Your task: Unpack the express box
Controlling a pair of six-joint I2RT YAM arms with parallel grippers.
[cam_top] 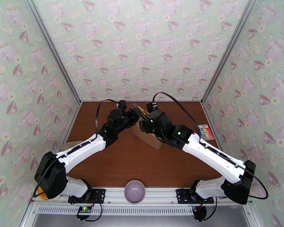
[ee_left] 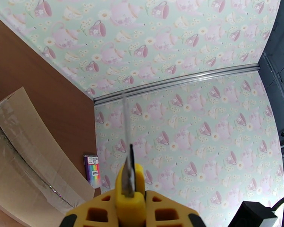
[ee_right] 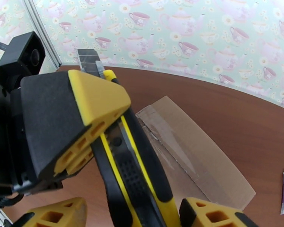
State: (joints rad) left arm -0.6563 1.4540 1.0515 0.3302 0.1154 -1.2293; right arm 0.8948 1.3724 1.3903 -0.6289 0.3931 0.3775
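Looks down on a reddish-brown wooden table (cam_top: 134, 163), boxed in at 9, 12 and 3 o'clock by pale green wallpaper (cam_top: 142, 46) printed with pink teapots and cups, with aluminium posts (cam_top: 51, 50) running up the two far corners. Finds the express box (cam_top: 147, 139) near the table's middle, just toward 1 o'clock, plain brown cardboard turned askew and lying under both wrists; from the wrist cameras, picks out glossy clear tape along its top seam. Has the left gripper (cam_top: 136, 112) clamped tight on a yellow-and-black utility knife (ee_right: 134, 174) up near the blade end, blade slid out, above the box. Has the right gripper (ee_right: 142, 212) with jaws parted to either side of the knife's handle, with a gap on one side and no firm squeeze to be seen. Places a lilac bowl (cam_top: 134, 191) at 6 o'clock on the near rail between the arm bases, a rainbow-striped packet (cam_top: 206, 132) flat at 3 o'clock by the wall, and a small flat tan cardboard piece (cam_top: 67, 144) at 9 o'clock against the left edge.
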